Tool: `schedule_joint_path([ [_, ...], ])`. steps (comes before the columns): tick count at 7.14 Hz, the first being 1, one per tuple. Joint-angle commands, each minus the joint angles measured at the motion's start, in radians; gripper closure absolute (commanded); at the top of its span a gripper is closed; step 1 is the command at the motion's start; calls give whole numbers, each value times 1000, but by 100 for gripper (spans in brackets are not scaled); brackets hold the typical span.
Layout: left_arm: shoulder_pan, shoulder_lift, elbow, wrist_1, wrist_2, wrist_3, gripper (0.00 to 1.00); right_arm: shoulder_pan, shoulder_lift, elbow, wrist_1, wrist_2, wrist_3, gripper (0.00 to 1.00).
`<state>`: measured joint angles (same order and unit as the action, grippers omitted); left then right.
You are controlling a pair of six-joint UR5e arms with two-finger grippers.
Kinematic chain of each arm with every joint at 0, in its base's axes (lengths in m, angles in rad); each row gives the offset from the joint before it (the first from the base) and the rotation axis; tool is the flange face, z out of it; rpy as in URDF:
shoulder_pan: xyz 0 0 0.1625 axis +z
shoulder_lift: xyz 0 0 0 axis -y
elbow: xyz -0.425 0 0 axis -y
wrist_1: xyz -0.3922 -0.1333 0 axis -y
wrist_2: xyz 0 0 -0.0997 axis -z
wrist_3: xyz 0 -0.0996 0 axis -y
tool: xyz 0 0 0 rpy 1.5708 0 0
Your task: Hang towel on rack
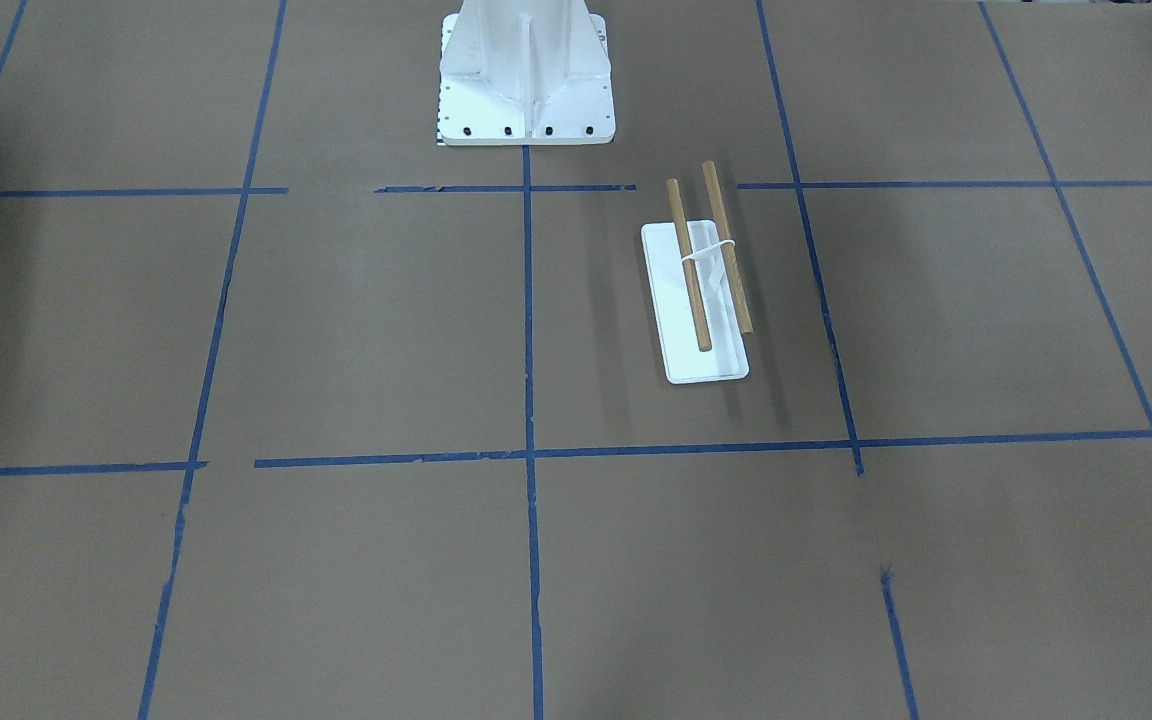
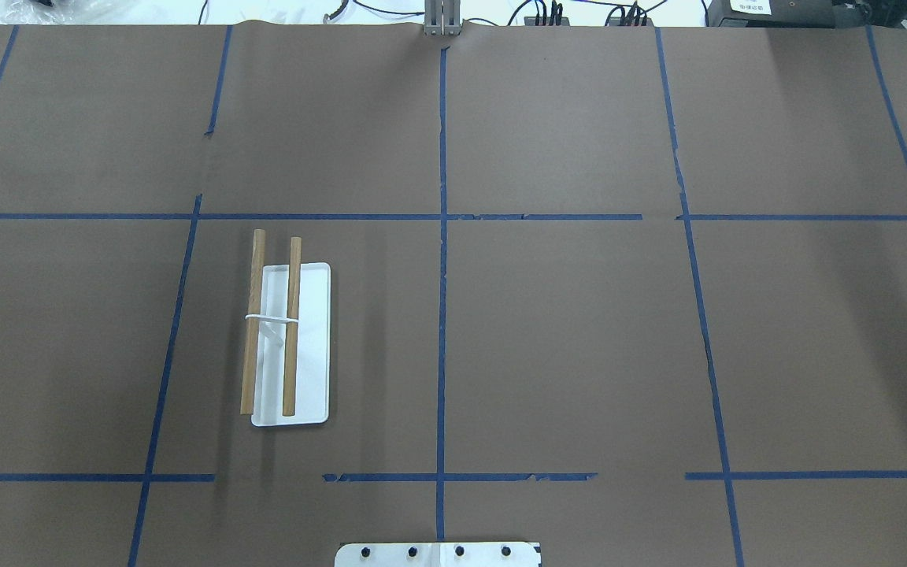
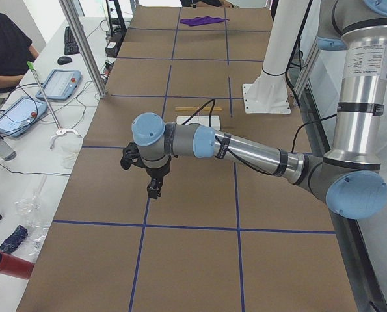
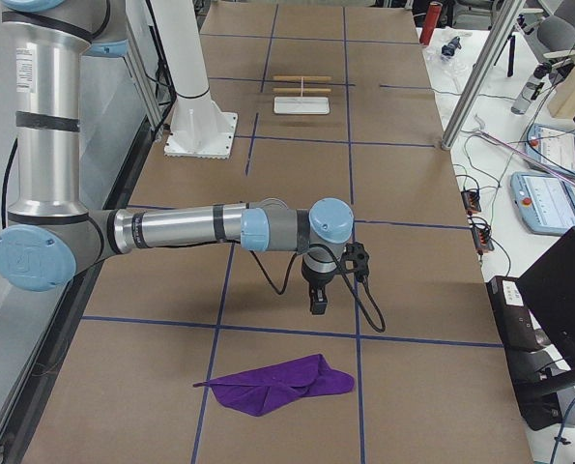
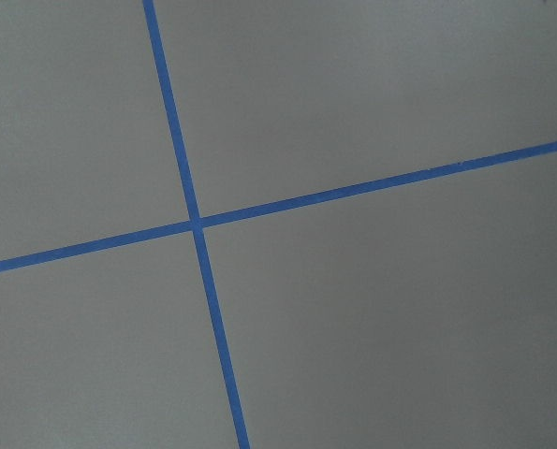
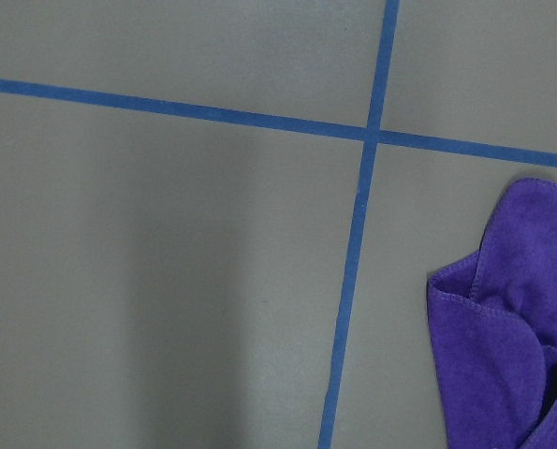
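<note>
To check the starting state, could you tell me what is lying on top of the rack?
Nothing: the rack carries only its own two dowels and white crosspiece. The towel lies apart on the table. What lies directly beneath the dowels is hidden.

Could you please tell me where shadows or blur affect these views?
Front-facing view: sharp, with faint soft shadows beside the rack and a dark band at the left edge. Right wrist view: a broad faint shadow left of centre; the towel is crisp. Left wrist view: flat, even light.

Towel (image 4: 277,384): plain deep purple. Rack (image 2: 310,378): white base (image 2: 313,307), tan dowels (image 2: 291,362), white crosspiece (image 2: 271,318). Table (image 2: 579,354): brown paper covering, gridded with blue tape (image 2: 442,315).
</note>
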<state>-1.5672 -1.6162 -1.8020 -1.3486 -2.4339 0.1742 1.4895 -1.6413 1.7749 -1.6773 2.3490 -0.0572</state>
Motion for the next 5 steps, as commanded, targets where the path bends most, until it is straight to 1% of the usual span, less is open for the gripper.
schedule_joint_path([
  [1,1,-2,16,-9,-35,4,0,-8,5,5,58,3,2,0],
  [2,1,-1,15,-32,-42,4,0,-9,-2,-12,62,25,0,0],
  [3,1,-1,10,-38,-43,2,0,-26,-15,-41,95,65,-3,0],
  [4,1,-1,21,-52,-45,5,0,-29,-34,-136,170,49,-6,0],
  [5,1,-1,15,-93,-45,1,0,-29,-57,-220,330,-1,-3,0],
])
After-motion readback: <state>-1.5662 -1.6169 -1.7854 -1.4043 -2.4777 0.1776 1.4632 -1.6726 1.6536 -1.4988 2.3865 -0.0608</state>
